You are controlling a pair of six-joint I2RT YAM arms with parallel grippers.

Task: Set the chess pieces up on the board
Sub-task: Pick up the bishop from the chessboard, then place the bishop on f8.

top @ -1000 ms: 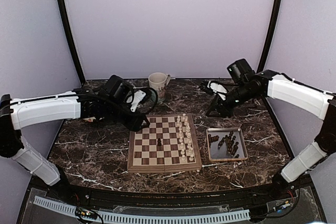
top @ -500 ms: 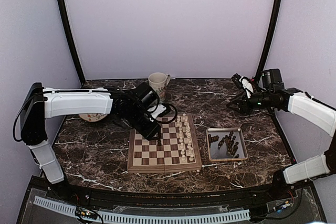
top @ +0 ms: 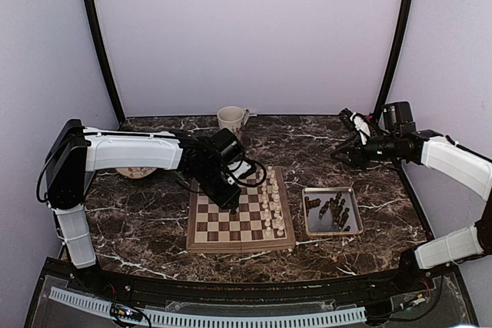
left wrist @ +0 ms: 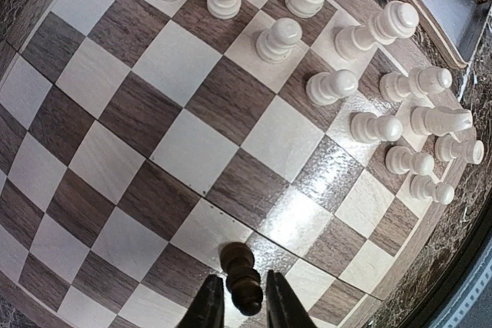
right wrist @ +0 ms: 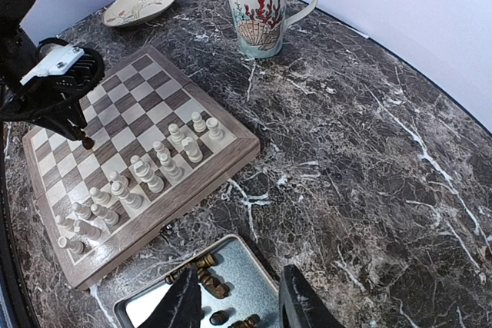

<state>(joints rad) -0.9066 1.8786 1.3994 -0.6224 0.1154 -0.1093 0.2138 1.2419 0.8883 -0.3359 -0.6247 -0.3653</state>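
Observation:
A dark pawn (left wrist: 241, 276) stands on the board (top: 240, 245) near its middle. My left gripper (left wrist: 244, 309) is low over it, its fingers (left wrist: 206, 306) pressed close on both sides of the pawn's head. It also shows in the top view (top: 232, 203). Several more dark chess pieces (top: 334, 209) lie in a metal tray (top: 330, 188) right of the board. My right gripper (right wrist: 240, 309) is open and empty, held in the air above the tray's far edge (right wrist: 254, 247); it also shows in the top view (top: 338, 153).
Cream-white chessmen (top: 269, 201) fill the two right columns of the board. A painted mug (top: 231, 120) stands behind the board. A small plate (top: 137, 171) lies at the left, partly under my left arm.
My left arm has swung right and down onto the board, bringing its gripper around the dark pawn. My right arm pulled back to the right a second ago and has since stayed still.

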